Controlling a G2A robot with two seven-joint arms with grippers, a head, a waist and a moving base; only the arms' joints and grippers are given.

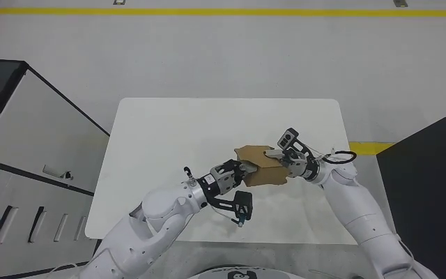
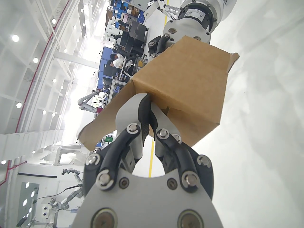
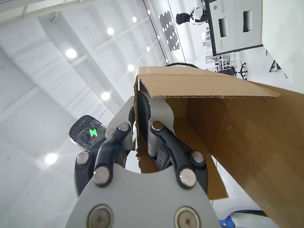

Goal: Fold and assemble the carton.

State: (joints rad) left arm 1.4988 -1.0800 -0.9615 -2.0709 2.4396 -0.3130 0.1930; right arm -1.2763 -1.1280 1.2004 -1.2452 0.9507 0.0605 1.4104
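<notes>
**Over the table's right half: carton pinched at both ends**

Between 2 grippers, the plain brown carton [image 1: 263,169] hangs over the white table [image 1: 174,139], partly folded with flaps loose. On its left end the left gripper [image 1: 240,169] has its fingers closed narrow on a flap. At the opposite end the right gripper [image 1: 282,162] clamps a cardboard edge, fingers nearly together. A small label [image 2: 193,13] on the right arm's wrist is too small to read. A green lightning-bolt symbol [image 3: 92,132] glows on a dark device beside the right gripper.
</notes>
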